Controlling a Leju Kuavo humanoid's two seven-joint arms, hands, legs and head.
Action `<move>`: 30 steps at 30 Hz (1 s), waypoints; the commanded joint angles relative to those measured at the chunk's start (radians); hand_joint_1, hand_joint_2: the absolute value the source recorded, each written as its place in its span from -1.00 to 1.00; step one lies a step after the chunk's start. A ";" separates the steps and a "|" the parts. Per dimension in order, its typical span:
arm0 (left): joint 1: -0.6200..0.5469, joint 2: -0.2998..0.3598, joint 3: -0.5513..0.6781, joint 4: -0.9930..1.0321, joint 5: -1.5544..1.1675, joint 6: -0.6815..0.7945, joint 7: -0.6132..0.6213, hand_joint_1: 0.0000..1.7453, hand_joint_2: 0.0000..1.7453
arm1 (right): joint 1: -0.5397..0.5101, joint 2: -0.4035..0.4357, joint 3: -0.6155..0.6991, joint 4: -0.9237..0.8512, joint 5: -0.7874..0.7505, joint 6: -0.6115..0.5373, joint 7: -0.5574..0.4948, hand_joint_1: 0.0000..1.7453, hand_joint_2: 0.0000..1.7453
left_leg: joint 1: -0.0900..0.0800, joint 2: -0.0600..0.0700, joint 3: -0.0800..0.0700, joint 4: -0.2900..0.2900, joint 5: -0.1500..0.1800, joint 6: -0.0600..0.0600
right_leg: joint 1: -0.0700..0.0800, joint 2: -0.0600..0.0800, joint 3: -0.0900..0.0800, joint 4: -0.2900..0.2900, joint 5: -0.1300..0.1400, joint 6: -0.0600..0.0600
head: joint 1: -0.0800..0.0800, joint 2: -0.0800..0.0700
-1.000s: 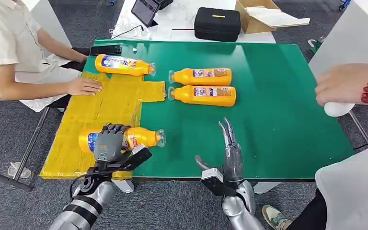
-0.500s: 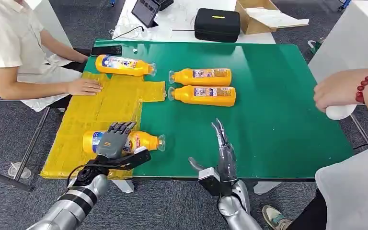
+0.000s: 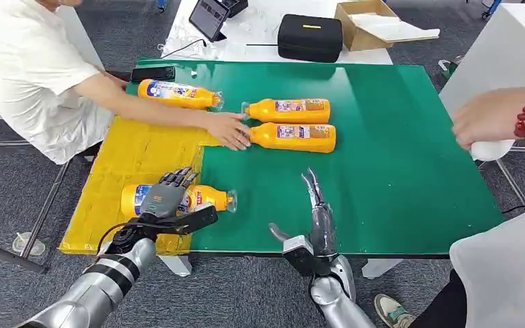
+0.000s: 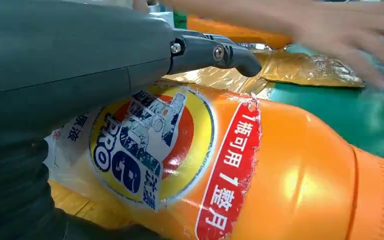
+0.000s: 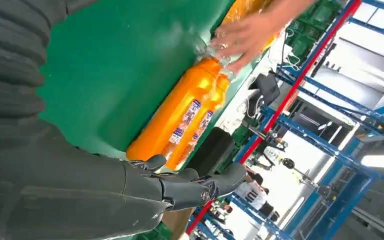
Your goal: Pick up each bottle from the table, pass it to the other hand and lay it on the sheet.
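An orange bottle (image 3: 205, 198) lies on its side on the near part of the yellow sheet (image 3: 137, 157), cap toward the green table (image 3: 396, 164). My left hand (image 3: 163, 198) is over its label with fingers straightened and lifted off it; the left wrist view shows a finger (image 4: 215, 52) stretched above the bottle (image 4: 230, 165). My right hand (image 3: 318, 205) is open at the table's near edge, fingers pointing away from me. Two more bottles (image 3: 290, 109) (image 3: 294, 136) lie side by side mid-table, and a third (image 3: 178, 93) lies at the sheet's far edge.
A person on the left reaches a hand (image 3: 231, 130) to the cap end of the nearer mid-table bottle. Another person's hand (image 3: 492, 119) with a red bead bracelet is at the right edge. A black phone (image 3: 152, 71) lies at the far left corner.
My left hand's fingers have uncurled from the bottle, which now lies on the sheet. The person on the left has reached across to the two mid-table bottles. My right hand shifted slightly to the left.
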 commanded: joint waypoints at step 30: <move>0.160 -0.082 -0.034 -0.337 0.158 0.184 -0.034 -1.00 1.00 | 0.085 -0.041 0.023 -0.237 0.400 -0.089 -0.002 -1.00 1.00 | -0.002 -0.001 -0.003 0.000 -0.001 0.001 | -0.001 -0.003 -0.003 0.001 -0.002 0.000 | 0.000 0.000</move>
